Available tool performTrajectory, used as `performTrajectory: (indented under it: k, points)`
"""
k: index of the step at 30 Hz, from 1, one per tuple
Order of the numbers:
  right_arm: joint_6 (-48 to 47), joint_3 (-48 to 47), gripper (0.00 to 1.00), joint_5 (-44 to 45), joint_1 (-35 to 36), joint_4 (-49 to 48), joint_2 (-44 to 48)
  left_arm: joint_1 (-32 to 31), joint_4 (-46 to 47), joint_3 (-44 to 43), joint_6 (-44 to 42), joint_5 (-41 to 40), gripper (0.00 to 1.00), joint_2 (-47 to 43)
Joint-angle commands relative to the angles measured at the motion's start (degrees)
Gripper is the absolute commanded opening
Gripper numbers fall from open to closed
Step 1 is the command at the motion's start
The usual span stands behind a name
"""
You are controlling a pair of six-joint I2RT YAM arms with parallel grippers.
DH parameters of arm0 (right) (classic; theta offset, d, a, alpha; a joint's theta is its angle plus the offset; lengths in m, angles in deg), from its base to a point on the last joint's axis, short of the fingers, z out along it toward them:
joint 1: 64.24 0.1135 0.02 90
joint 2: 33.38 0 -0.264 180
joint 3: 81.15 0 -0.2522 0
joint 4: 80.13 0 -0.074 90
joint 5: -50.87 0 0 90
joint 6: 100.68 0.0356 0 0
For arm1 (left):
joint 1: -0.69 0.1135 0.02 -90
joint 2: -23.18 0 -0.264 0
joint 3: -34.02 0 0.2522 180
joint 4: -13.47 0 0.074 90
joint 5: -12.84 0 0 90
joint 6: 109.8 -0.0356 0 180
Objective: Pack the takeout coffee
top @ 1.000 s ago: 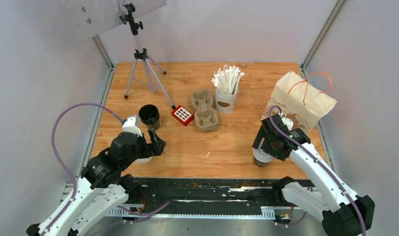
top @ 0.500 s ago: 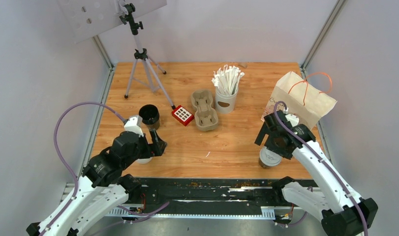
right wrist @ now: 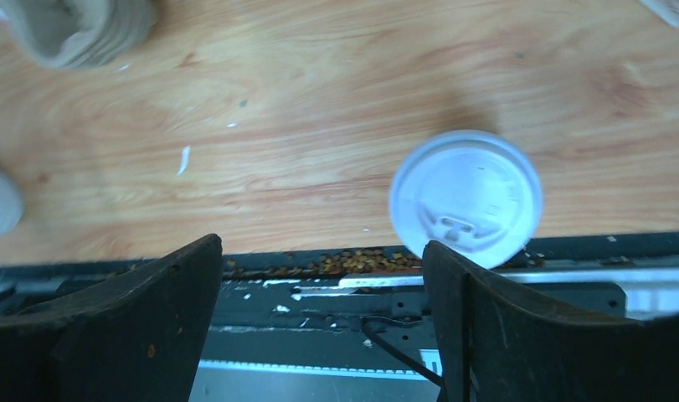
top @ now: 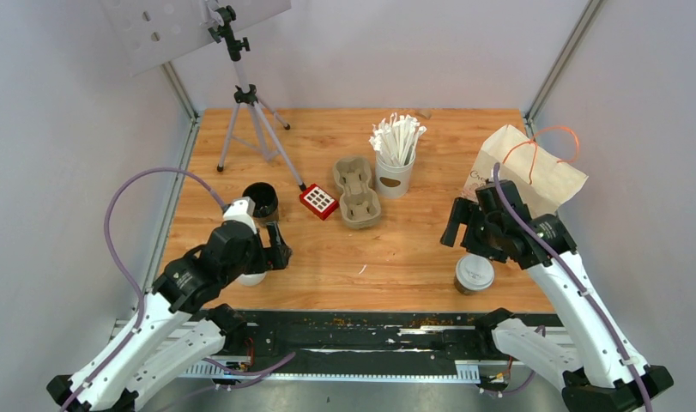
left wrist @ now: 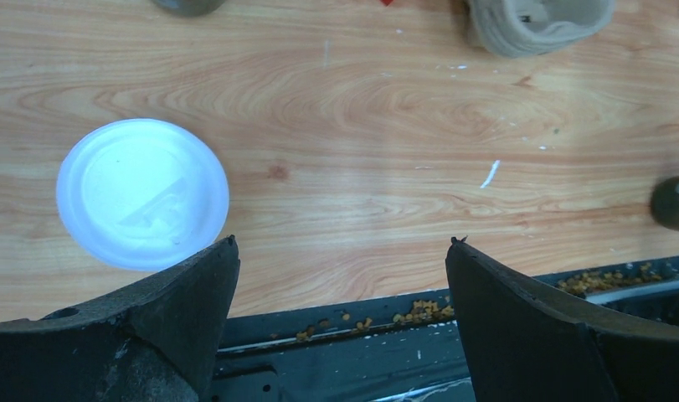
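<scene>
One dark brown coffee cup with a white lid [top: 474,273] stands near the table's front edge on the right; it also shows in the right wrist view [right wrist: 465,197]. My right gripper [top: 461,230] hovers open and empty just behind and above it [right wrist: 321,247]. A second dark cup [top: 260,202] stands open, without a lid, at the left. A white round lid [left wrist: 141,193] sits on the table by my left gripper's left finger; I cannot tell whether a cup is under it. My left gripper [top: 278,246] is open and empty [left wrist: 342,251].
A beige pulp cup tray [top: 357,190] lies mid-table, with a white cup of wrapped sticks [top: 396,163] to the right of it. A paper bag [top: 524,176] with orange handles stands at the right. A red keypad [top: 318,201] and a tripod [top: 245,112] are at the left.
My right gripper has risen off the lidded cup and drawn back toward the bag, leaving the cup standing. My left gripper has turned slightly in place.
</scene>
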Motion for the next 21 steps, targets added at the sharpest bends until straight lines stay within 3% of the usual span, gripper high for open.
performTrajectory:
  k: [1, 6, 10, 14, 21]
  points:
    - [-7.1, -4.0, 0.88, -11.6, 1.8, -4.6, 1.3, 0.1, -4.5, -4.7, 1.1, -5.6, 1.0, 7.0]
    - [-9.0, -1.1, 0.88, -14.1, 4.3, -10.1, 2.5, 3.3, -9.0, -7.9, 3.5, -12.6, 1.0, 13.8]
    - [-8.5, 1.8, 0.87, -17.9, 9.6, -15.6, 2.5, 12.3, -10.5, -7.9, 8.5, -12.4, 0.97, 13.6]
    - [-8.5, 4.8, 0.87, -17.4, 18.3, -21.5, 0.6, 20.1, -11.1, -7.9, 7.1, -12.1, 0.88, 12.9]
    - [-8.8, 6.0, 0.87, -16.1, 23.0, -29.3, -6.6, 23.2, -12.4, -3.8, 11.0, -12.3, 0.83, 14.1]
